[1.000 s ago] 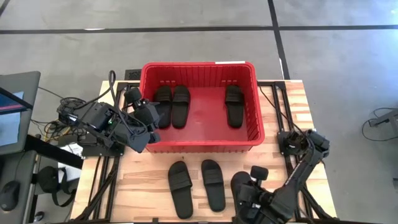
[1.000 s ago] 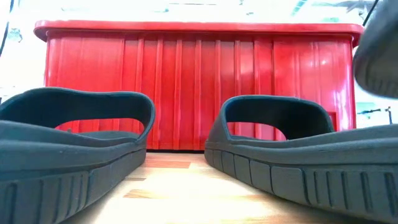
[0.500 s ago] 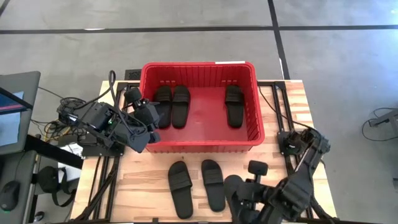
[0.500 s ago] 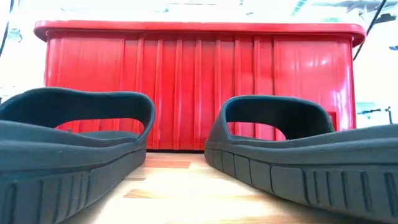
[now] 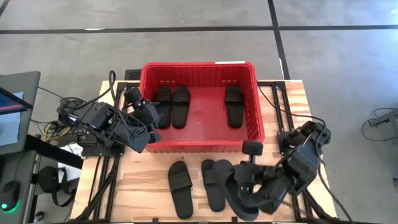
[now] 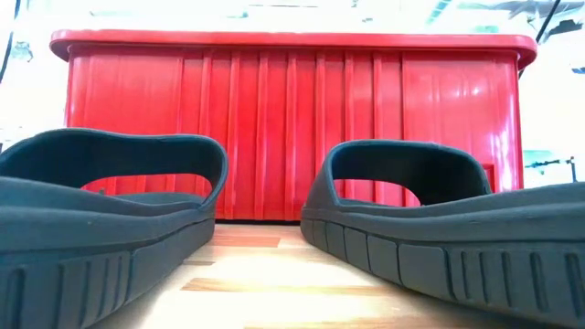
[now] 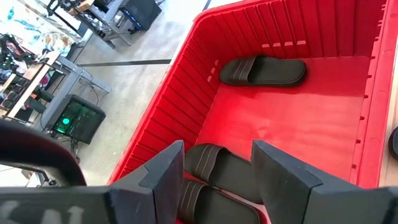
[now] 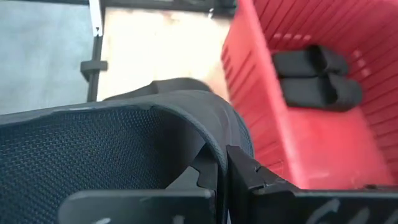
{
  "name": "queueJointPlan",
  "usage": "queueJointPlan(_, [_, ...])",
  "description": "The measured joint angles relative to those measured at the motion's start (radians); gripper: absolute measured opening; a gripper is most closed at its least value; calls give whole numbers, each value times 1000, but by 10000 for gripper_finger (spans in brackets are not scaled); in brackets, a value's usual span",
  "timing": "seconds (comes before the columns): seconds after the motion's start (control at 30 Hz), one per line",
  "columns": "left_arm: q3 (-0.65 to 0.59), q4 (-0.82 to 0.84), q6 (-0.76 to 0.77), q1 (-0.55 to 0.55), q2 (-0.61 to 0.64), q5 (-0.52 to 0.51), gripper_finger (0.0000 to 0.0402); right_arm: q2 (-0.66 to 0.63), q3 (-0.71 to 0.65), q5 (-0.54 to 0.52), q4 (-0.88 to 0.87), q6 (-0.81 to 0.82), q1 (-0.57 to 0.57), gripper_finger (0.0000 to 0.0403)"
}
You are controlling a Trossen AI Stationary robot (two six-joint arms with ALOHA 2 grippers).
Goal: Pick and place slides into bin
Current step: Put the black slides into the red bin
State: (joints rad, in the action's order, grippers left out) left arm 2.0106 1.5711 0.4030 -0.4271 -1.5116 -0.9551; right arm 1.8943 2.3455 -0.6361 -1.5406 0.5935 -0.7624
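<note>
a: what's in the bin (image 5: 199, 144) right now?

b: i count 3 sandals in it. a pair (image 5: 172, 106) lies side by side at the left of the bin in the high view, and 1 sandal (image 5: 233, 105) lies alone toward its right wall. the bin sits in the upper middle of the table (image 5: 146, 177).

a: and the rest?

b: 2 sandals lie on the wood below the bin, 1 at lower centre-left (image 5: 180, 188) and 1 just right of it (image 5: 213, 183). the low view fills up with those 2, the bin's red wall behind them.

a: right arm?

b: my right gripper (image 5: 239, 186) is at the lower right of the high view, clamped on a 6th sandal (image 5: 235, 198). its wrist view shows the fingers pinching the sandal's strap (image 8: 155, 112).

a: left?

b: my left gripper (image 7: 214, 171) hangs over the bin's left wall, fingers spread apart and holding nothing, with the pair below it.
</note>
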Motion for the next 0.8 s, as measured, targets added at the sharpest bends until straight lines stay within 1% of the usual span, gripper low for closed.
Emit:
queueJointPlan(0.37, [0,0,7,0,0,1,176,-81,0,-46,-29,-215,119,0])
queueJointPlan(0.57, [0,0,29,0,0,1,176,-111,0,-43,-30,-343,210,0])
queueJointPlan(0.8, [0,0,61,0,0,0,177,-144,0,-42,-30,-493,344,0])
